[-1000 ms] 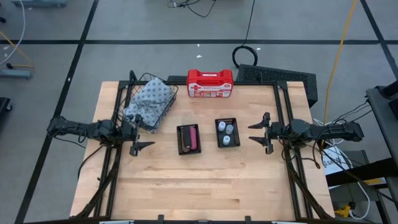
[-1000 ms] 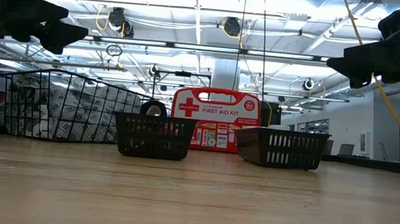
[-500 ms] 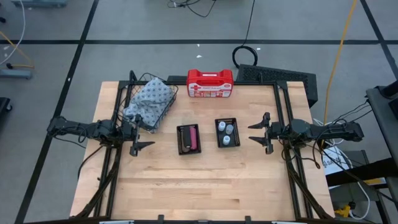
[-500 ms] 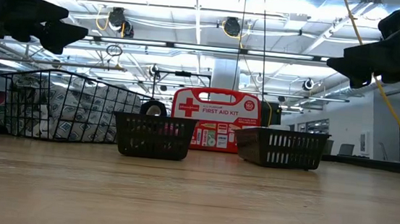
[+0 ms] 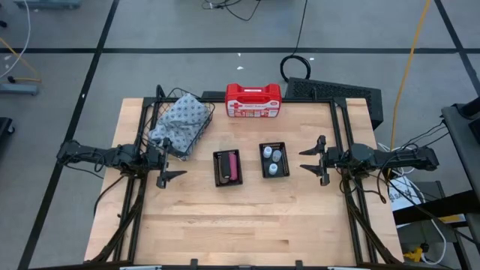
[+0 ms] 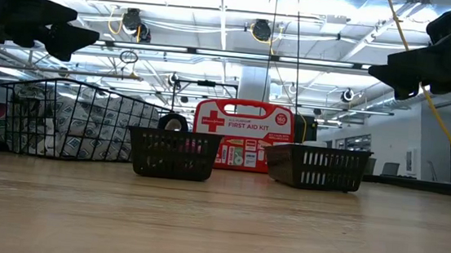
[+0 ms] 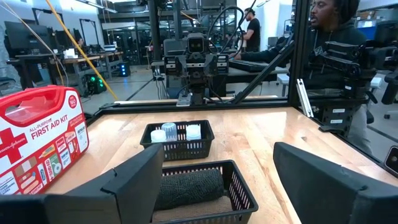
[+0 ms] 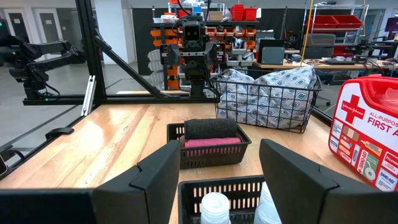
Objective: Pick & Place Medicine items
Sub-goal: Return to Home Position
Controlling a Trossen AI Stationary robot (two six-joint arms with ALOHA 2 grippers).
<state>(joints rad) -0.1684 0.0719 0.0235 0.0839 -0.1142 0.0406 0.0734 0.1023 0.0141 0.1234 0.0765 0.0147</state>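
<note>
Left pincer (image 5: 174, 165) and right pincer (image 5: 304, 160): open, empty, near opposite table (image 5: 247, 217) sides. Between them, left mesh tray (image 5: 215, 169) holds pink block (image 5: 234, 166) and black block (image 5: 225, 166); right mesh tray (image 5: 262, 161) holds whitish bottles (image 5: 273, 169). In the low view, mesh walls obscure contents.

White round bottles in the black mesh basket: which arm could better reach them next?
Probably the right: the right gripper, open, hangs beside the black mesh basket of white round bottles; the left gripper is farther, beyond the other black basket.
</note>
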